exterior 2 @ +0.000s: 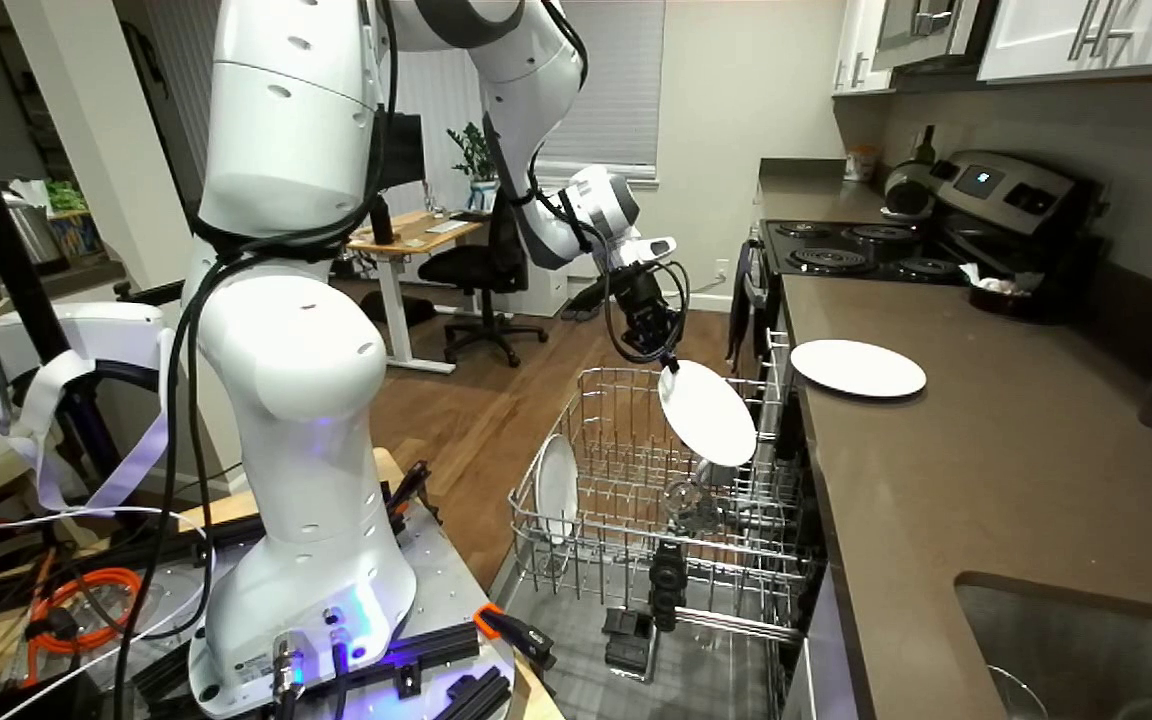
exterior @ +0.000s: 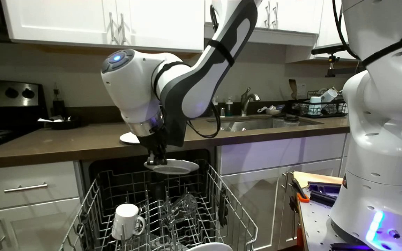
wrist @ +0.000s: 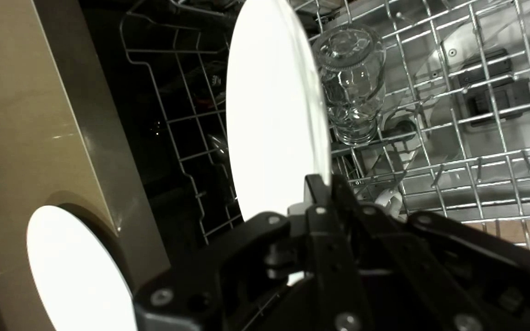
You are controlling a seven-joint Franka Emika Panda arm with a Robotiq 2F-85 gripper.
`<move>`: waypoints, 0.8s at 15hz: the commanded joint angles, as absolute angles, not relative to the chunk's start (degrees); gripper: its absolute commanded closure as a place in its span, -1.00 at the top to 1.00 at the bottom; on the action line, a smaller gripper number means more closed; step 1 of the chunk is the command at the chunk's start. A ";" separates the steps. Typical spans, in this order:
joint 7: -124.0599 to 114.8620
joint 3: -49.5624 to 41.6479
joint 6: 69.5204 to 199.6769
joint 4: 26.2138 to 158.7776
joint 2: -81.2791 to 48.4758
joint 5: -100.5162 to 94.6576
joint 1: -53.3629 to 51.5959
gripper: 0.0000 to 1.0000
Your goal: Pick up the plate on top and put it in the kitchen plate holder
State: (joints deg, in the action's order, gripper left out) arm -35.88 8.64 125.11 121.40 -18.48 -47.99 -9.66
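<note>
Tool (wrist: 328, 180) pinches plate (exterior 2: 706, 412) by edge above rack (exterior: 154, 215), clear of countertop (exterior 2: 986, 440).

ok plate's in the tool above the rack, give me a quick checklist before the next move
1. Grip on the held plate: ok; the tool is shut on its edge in the wrist view.
2. Held plate off the countertop: ok; it hangs above the rack.
3. Mug clear of the held plate: ok; the two are apart.
4. Held plate upright for slotting in: not ok; it is tilted.
5. Room to lower past the clear glass: cannot tell; it shows close beside the plate's edge in the wrist view, but the path down is not settled.
</note>
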 commanded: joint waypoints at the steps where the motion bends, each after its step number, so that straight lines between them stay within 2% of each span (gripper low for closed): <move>1: -35.22 7.38 125.60 122.60 -17.20 -47.20 -11.17 -0.89; 12: -30.40 10.42 130.40 131.76 -10.40 -42.23 -13.03 -0.89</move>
State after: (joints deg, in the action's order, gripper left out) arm -35.07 9.56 128.15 126.94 -15.93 -46.07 -12.92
